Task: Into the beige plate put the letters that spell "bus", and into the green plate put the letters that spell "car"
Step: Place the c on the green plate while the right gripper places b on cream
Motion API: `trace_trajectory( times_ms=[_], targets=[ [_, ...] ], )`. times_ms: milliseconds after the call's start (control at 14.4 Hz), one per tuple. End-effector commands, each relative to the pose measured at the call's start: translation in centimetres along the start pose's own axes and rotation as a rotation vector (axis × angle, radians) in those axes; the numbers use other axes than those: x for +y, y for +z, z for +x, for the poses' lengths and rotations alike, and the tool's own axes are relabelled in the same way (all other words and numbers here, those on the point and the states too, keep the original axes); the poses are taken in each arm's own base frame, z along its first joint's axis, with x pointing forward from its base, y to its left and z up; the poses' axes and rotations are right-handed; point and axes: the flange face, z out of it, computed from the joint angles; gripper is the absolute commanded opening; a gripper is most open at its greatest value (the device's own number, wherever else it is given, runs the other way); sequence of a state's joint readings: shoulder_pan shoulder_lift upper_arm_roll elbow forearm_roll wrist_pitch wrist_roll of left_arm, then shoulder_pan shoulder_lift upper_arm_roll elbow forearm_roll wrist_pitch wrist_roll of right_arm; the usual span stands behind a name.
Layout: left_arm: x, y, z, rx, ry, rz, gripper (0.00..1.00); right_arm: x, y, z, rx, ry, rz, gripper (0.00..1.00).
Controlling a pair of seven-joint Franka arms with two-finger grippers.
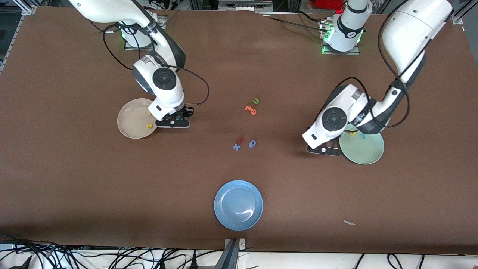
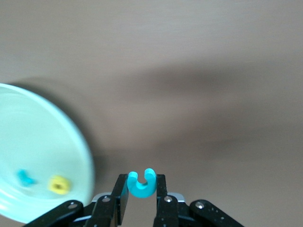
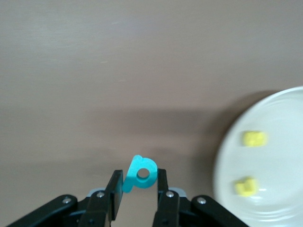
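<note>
The left end effector (image 2: 142, 196) grips the teal "c" (image 2: 142, 183) beside the green plate (image 1: 368, 151); the right end effector (image 3: 139, 196) grips the teal "b" (image 3: 140, 173) beside the beige plate (image 1: 130, 121), holding two yellow letters (image 3: 254, 138).

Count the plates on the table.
3: the beige plate toward the right arm's end, the green plate toward the left arm's end, the blue plate nearest the front camera. None seem hidden.

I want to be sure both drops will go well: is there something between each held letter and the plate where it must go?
Nothing visible. The left tool holds the teal "c" over bare table beside the green plate. The right tool holds the teal "b" beside the beige plate. Only open tabletop lies between each.
</note>
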State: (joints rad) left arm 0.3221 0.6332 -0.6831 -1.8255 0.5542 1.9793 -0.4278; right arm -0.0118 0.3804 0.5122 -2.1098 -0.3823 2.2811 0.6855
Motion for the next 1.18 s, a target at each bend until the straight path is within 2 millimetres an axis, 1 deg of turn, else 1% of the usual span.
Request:
trace_trajectory(
  times_ms=[0,69,139,208,277,347,416,485,554,693,762,832,901,970,1040,1109],
  targets=[
    [-6.7,-0.4,-0.4,-0.022,0.113,-0.038,0.20,4.2,-0.3,0.3,-0.057,-0.095,-0.007,0.00],
    [-8.8,-0.1,-0.5,-0.025,0.150,-0.045,0.21,6.0,-0.2,0.7,-0.077,-0.124,-0.003,0.00],
    [-10.6,0.4,-0.6,-0.027,0.186,-0.043,0.30,8.1,0.0,1.1,-0.101,-0.145,0.002,0.00],
    [-11.7,0.7,-0.7,-0.030,0.215,-0.046,0.63,10.1,0.4,1.4,-0.123,-0.167,0.009,0.00],
    [-12.2,0.8,-0.7,-0.031,0.202,-0.049,1.00,11.7,1.0,1.5,-0.135,-0.185,0.017,0.00],
    [-12.4,0.6,-0.7,-0.030,0.165,-0.057,1.00,12.8,1.4,1.7,-0.143,-0.185,0.024,0.00],
    [-13.3,0.1,-0.6,-0.022,0.080,-0.060,1.00,13.1,1.6,1.7,-0.147,-0.184,0.026,0.00],
    [-14.5,-0.8,-0.4,-0.027,-0.005,-0.057,1.00,13.1,1.6,1.7,-0.147,-0.180,0.026,0.59],
    [-15.2,-1.8,-0.3,-0.041,-0.048,-0.049,1.00,13.2,1.6,1.7,-0.149,-0.168,0.025,1.00],
    [-16.1,-3.5,-0.1,-0.056,-0.066,-0.040,1.00,13.2,1.3,1.8,-0.161,-0.157,0.032,1.00],
    [-16.3,-4.0,0.0,-0.058,-0.076,-0.052,1.00,13.3,1.0,2.0,-0.172,-0.144,0.040,1.00],
    [-16.5,-4.2,0.0,-0.060,-0.084,-0.076,1.00,13.4,0.2,2.5,-0.174,-0.139,0.041,1.00],
    [-16.7,-4.2,0.0,-0.060,-0.089,-0.086,1.00,13.6,-1.8,3.7,-0.165,-0.135,0.045,1.00],
    [-17.1,-4.8,-0.1,-0.051,-0.100,-0.082,1.00,13.6,-4.4,4.8,-0.180,-0.114,0.062,1.00],
    [-18.5,-5.2,-0.2,-0.053,-0.113,-0.084,1.00,14.1,-7.2,6.0,-0.191,-0.081,0.096,1.00],
    [-19.2,-5.6,-0.3,-0.050,-0.101,-0.087,1.00,14.7,-9.5,7.0,-0.187,-0.053,0.129,1.00]
  ],
)
